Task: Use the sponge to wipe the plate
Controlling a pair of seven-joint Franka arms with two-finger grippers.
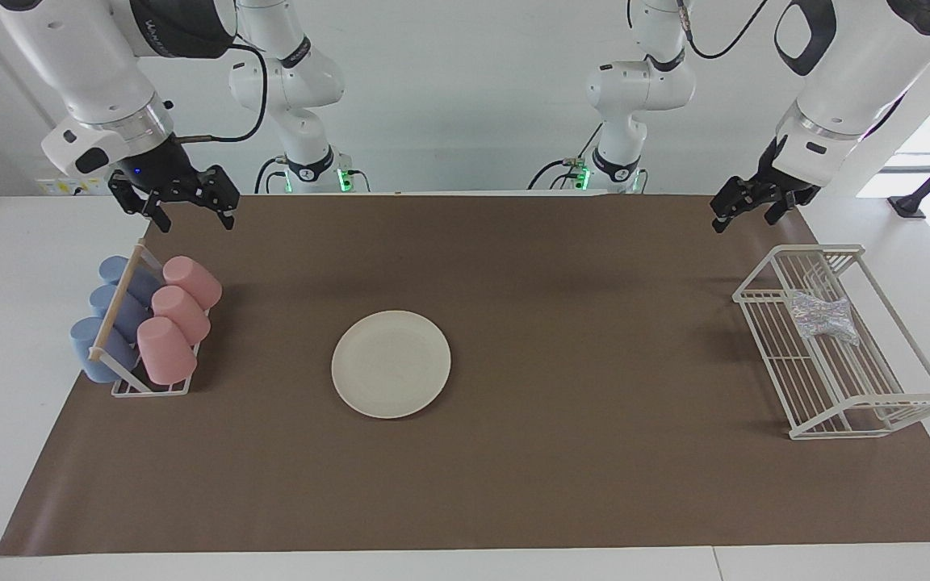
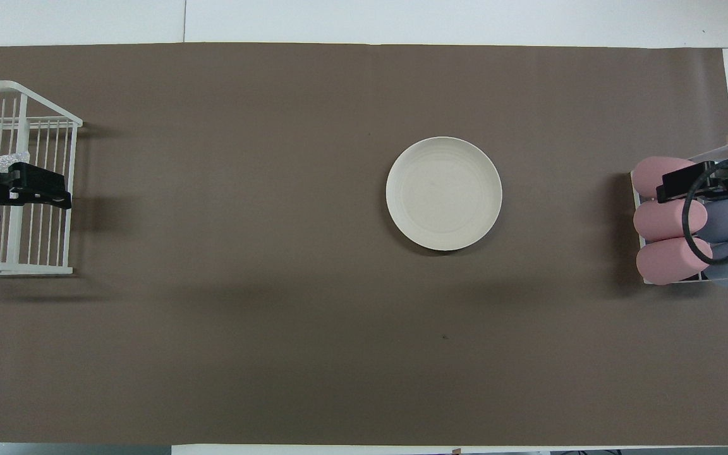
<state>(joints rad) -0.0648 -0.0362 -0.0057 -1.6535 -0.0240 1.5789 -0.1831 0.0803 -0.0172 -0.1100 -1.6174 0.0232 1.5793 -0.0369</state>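
While both arms hung raised at their own ends of the bench [image 1: 465,500], I logged the layout. The plate [image 1: 391,364] was round, flat and cream-white with a shallow rim, lying bare on the brown mat [image 1: 594,484] near the middle of the bench, somewhat toward the right arm's end. One plate only.

The sponge [image 1: 822,315] was a lumpy, silvery, shiny mesh pad. It sat inside the white wire rack [image 1: 869,399] at the left arm's end, in the part of the rack nearer to the robots. One sponge, one rack.

At the right arm's end stood one cup holder [image 1: 150,389] with a wooden bar across the top. I counted three pink cups [image 1: 178,316] and three blue cups [image 1: 110,319] lying in it, six in all.

The right gripper [image 1: 188,216] hung in the air over the edge of the mat beside the cup holder, its fingers spread wide and holding nothing. The left gripper [image 1: 749,213] hung over the mat beside the rack, well clear of the sponge; I noted its fingers apart as well, with nothing between them.
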